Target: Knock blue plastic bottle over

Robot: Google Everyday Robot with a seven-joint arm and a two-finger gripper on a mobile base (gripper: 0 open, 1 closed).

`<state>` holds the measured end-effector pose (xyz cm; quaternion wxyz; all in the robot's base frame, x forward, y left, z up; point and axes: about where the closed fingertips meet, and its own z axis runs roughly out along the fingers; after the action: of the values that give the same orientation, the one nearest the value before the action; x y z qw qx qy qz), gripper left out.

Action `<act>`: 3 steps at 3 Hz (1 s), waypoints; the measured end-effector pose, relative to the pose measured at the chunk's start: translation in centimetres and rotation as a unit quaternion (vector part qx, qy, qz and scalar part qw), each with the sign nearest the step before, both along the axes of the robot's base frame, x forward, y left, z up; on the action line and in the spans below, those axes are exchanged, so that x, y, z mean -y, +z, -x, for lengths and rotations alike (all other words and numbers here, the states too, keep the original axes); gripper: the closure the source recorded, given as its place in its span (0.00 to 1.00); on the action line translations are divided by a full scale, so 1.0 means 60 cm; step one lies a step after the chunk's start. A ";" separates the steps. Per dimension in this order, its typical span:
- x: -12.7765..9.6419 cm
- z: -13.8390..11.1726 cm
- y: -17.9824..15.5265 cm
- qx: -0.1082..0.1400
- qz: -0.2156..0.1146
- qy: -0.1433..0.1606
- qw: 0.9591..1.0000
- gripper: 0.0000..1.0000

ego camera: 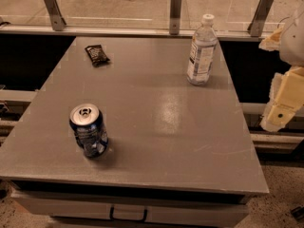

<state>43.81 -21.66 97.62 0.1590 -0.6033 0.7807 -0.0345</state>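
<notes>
Here, in the camera view, the bottle (202, 51) stands upright near the far right corner of the grey surface (156, 122), with its white cap on and its label turned toward the front left. It is clear plastic. I judge that there is water inside, but the level cannot be read. Nothing stands close to it, so a push from the side should meet only the bottle. Because it is tall and narrow, a touch high on the body will probably tip it more easily than one at the base. The gripper (281, 109) hangs at the right border of the view, beyond the right edge of the surface. It is apart from the bottle and holds nothing, and its fingers are apart. This place suits a sideways sweep to the left, which is not yet begun. A blue can (89, 130) stands at the front left, far from the bottle, and I cannot tell whether it has been opened. A dark snack packet (97, 54) lies flat at the far left.
</notes>
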 end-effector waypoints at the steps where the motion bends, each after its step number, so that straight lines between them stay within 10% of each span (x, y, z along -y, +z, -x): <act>1: 0.000 0.000 0.000 0.000 0.000 0.000 1.000 0.00; 3: 0.011 -0.082 -0.026 0.027 -0.047 0.002 0.999 0.00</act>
<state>48.76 -22.33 96.06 0.2086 -0.5957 0.7755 -0.0138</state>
